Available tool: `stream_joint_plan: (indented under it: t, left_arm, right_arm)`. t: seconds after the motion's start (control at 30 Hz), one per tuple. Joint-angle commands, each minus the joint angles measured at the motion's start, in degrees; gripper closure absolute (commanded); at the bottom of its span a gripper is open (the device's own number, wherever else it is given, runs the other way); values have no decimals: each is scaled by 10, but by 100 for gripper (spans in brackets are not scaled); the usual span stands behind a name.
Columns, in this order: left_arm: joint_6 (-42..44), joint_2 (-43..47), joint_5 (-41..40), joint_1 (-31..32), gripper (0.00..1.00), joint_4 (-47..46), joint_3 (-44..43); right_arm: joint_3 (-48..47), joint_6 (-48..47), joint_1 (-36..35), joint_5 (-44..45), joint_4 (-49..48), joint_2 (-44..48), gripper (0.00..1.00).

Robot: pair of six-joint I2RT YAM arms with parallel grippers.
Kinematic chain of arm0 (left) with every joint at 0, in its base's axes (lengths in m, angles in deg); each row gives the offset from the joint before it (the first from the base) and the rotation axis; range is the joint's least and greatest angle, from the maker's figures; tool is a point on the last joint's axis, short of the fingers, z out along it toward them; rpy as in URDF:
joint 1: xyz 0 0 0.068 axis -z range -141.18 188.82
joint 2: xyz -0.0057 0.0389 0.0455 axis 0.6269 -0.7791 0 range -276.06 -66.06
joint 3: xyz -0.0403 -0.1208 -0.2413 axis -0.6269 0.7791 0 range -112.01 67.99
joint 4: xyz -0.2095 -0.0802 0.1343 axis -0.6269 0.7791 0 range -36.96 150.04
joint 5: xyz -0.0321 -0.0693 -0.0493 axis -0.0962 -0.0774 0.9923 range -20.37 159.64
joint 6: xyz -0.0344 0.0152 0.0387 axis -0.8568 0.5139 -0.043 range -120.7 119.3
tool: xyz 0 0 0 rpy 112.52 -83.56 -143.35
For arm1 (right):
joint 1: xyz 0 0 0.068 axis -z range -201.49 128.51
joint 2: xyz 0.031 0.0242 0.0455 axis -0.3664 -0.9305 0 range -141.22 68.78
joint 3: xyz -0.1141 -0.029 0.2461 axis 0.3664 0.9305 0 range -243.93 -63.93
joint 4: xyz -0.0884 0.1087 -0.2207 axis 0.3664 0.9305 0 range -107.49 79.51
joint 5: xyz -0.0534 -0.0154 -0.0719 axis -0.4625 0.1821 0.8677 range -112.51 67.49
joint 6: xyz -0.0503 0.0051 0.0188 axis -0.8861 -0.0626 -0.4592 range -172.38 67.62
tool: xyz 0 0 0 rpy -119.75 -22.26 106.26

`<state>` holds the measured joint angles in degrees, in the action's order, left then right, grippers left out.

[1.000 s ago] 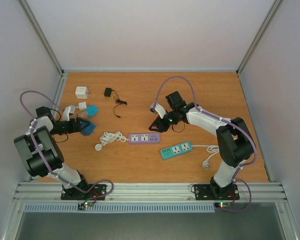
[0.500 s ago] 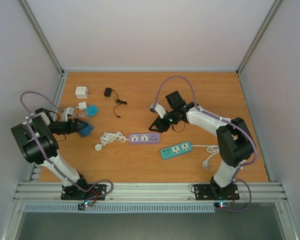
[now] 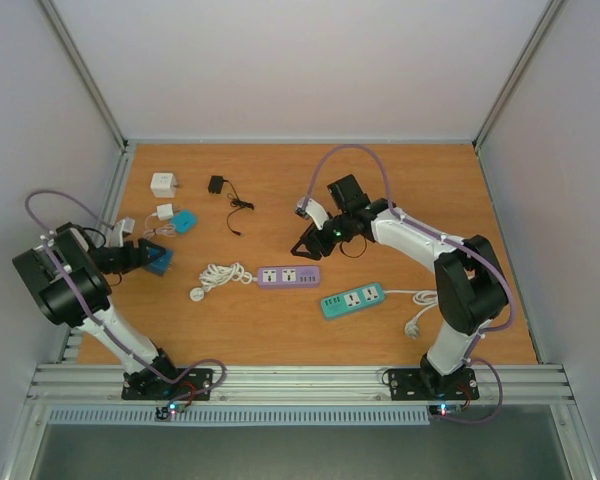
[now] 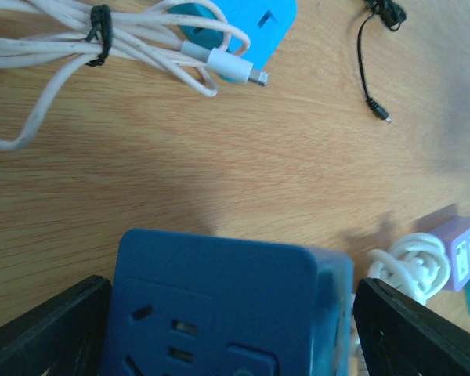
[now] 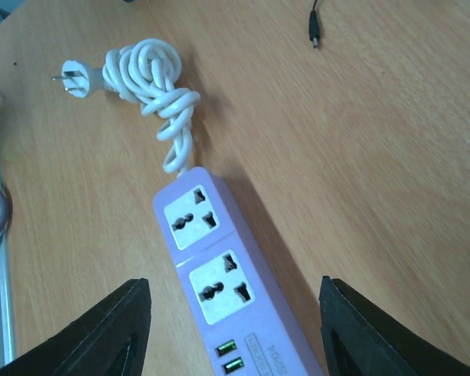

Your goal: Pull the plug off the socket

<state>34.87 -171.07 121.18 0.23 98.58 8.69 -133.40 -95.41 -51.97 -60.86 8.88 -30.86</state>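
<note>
My left gripper (image 3: 148, 259) is open around a dark blue cube socket (image 3: 160, 261) at the table's left edge. In the left wrist view the cube (image 4: 227, 298) fills the gap between my fingers (image 4: 55, 329), and its socket holes show with nothing plugged in. A light blue adapter (image 3: 184, 221) lies just beyond it with a white cable; it also shows in the left wrist view (image 4: 258, 19). My right gripper (image 3: 308, 243) is open and empty above the purple power strip (image 3: 288, 276). Both sockets of the strip (image 5: 211, 274) are vacant.
A teal power strip (image 3: 352, 299) lies near the right arm. A coiled white cord (image 3: 220, 275) trails left from the purple strip. A white charger (image 3: 163, 184), a small white plug (image 3: 165, 211) and a black adapter with its lead (image 3: 217, 184) lie at the back left.
My left arm has drawn back to the left with the dark blue cube socket, away from the light blue adapter. My right gripper has shifted slightly farther back.
</note>
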Motion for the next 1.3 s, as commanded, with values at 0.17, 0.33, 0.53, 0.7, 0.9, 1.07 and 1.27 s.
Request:
stream_joint_plan:
  t: [0.17,0.33,0.53,0.7,0.9,1.07,1.27]
  left_arm:
    - [-4,23,-30,-16,5,-36,1]
    - [-10,58,-44,-17,0,-49,6]
    - [-2,135,-59,-18,0,-70,29]
    - [47,197,-43,-17,0,-33,16]
    - [70,255,-34,-17,0,-2,-14]
    - [58,304,-23,-17,0,7,-10]
    - [61,337,-12,-17,0,49,-3]
  right_arm:
    - [-39,0,-49,21,-16,-19,36]
    - [-56,-5,-87,43,-33,-37,33]
    - [-88,-13,-129,67,-45,-75,29]
    - [-123,-1,-162,84,-65,-112,26]
    - [-176,0,-203,117,-73,-176,20]
    - [-217,1,-227,155,-84,-224,18]
    - [-274,-3,-249,194,-81,-288,17]
